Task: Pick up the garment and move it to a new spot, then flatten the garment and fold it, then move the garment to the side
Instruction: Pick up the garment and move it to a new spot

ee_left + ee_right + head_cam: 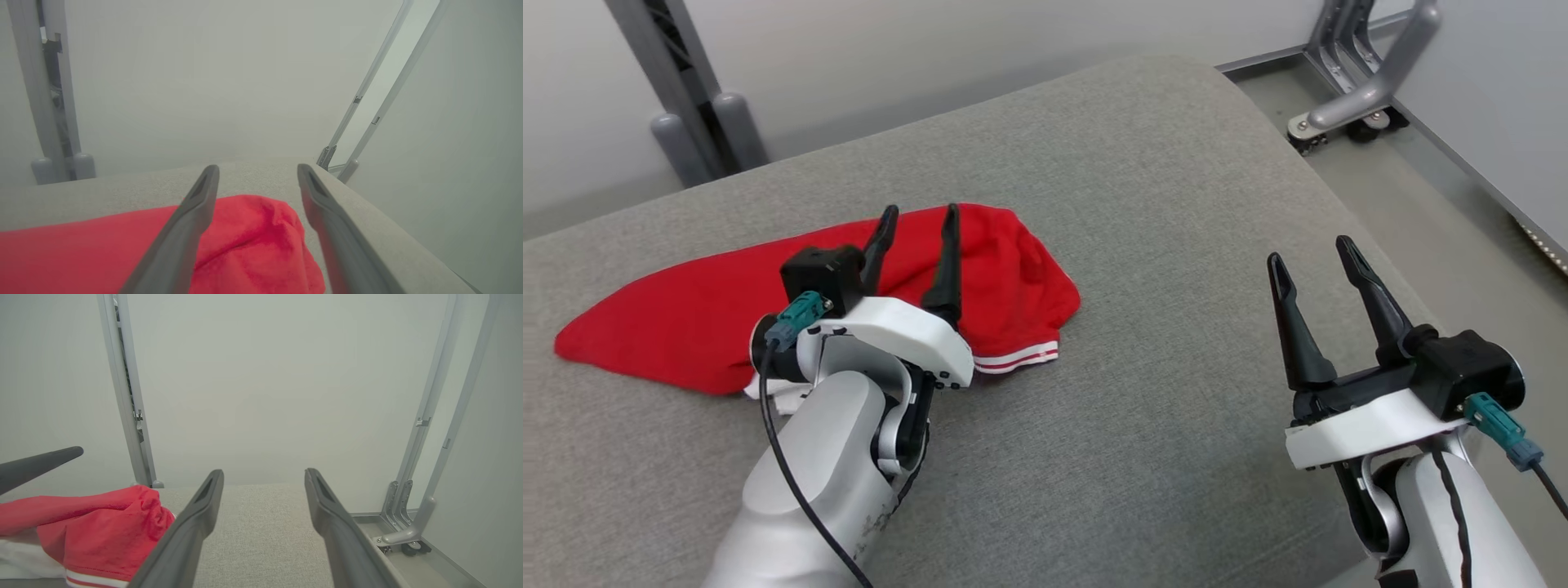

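The garment (703,314) is a red piece with a red-and-white striped hem, lying folded on the grey cushioned surface (1143,245) at the left. My left gripper (918,214) hovers over its right half, fingers spread and open, nothing between them. From the left wrist camera, the garment (253,241) lies just below the open left gripper (256,170). My right gripper (1311,251) stands open over bare cushion at the right, well apart from the cloth. Its wrist camera shows the garment (102,531) to the left of the open right gripper (264,475), with white fabric beneath it.
The cushion's right edge drops to the floor, where a grey metal frame foot on casters (1347,118) stands. Grey metal posts (698,122) rise behind the cushion at the back left. Pale walls close in behind and to the right.
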`<state>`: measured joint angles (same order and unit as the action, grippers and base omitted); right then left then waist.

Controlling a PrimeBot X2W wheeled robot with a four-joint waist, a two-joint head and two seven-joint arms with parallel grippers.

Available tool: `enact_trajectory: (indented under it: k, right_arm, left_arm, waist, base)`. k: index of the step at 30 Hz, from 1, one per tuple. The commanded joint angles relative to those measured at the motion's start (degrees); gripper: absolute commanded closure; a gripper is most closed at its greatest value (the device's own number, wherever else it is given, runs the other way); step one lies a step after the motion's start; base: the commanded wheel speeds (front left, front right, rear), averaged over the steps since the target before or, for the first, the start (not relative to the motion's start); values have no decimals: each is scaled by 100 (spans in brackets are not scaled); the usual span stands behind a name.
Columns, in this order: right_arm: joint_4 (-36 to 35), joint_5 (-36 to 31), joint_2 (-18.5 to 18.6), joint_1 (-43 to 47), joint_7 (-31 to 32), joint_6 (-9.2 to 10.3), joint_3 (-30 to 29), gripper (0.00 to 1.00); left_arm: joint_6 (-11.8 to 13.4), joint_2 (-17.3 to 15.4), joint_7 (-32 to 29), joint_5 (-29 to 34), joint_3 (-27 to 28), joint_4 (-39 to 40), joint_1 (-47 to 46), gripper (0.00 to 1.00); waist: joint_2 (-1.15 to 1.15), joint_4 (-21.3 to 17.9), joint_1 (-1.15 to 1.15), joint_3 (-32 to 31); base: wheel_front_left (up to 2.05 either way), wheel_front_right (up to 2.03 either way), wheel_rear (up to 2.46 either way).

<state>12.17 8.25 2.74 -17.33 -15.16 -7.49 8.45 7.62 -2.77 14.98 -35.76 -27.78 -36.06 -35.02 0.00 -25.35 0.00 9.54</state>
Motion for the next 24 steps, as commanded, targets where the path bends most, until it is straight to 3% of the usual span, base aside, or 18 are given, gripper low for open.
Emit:
enact_trajectory:
  k: [1, 12, 16, 24]
  right_arm:
    - [16, -52, 32, 16, -14, -1, -16, 0]
    - [-20, -243, 35, 203, -14, -1, -120, 0]
    - [-6, -394, 34, 409, -14, -1, -156, 0]
    - [47, -443, 35, 637, -14, -1, -163, 0]
  left_arm:
    - [-24, -20, 16, 50, 48, 41, 61, 0]
    - [-114, -186, 16, 1745, 1371, 1172, 728, 0]
    - [-374, -173, 16, 2100, 1935, 1716, 1604, 0]
    - [-758, -108, 16, 2639, 2596, 2299, 2906, 0]
  waist:
    - [0, 160, 0, -82]
    - [0, 1203, 0, -529]
    - [0, 1632, 0, -701]
    - [0, 2046, 0, -836]
  base:
    - [0, 0, 0]
    - [0, 0, 0]
    - [0, 0, 0]
    - [0, 0, 0]
